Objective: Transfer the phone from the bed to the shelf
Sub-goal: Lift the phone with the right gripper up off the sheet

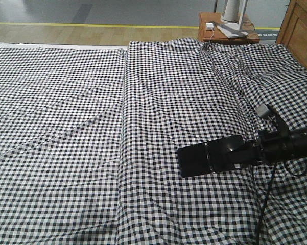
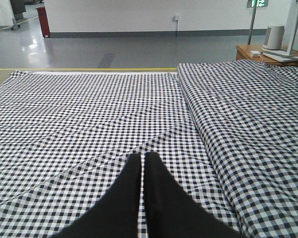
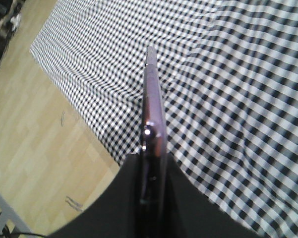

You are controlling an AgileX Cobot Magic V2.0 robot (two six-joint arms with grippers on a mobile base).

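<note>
Starting at the left, our left gripper hangs over the checked bed with its two dark fingers pressed together and nothing between them. It has no part in this step.

Moving right across the wrinkled bedding, the phone sits low over the right half of the bed. It is held on its long edge, glossy, and its free end points left. We cannot tell for certain whether it is clear of the cloth or only just touching it.

To its right, our right gripper is pinching the phone by its near end. From the wrist view we see the phone edge-on, its pinkish rim running straight out between the two fingers.

At the far right, beyond the bed, stands a small brown side table, which is the shelf where the phone belongs.

We judge the pickup done and the carry about to start. The shelf is in view beyond the bed, so the next move calls for lifting the phone clear and carrying it over the bed to the shelf. Our hold is on one end of a thin, slick thing, so it needs a steady, firm pinch.
</note>
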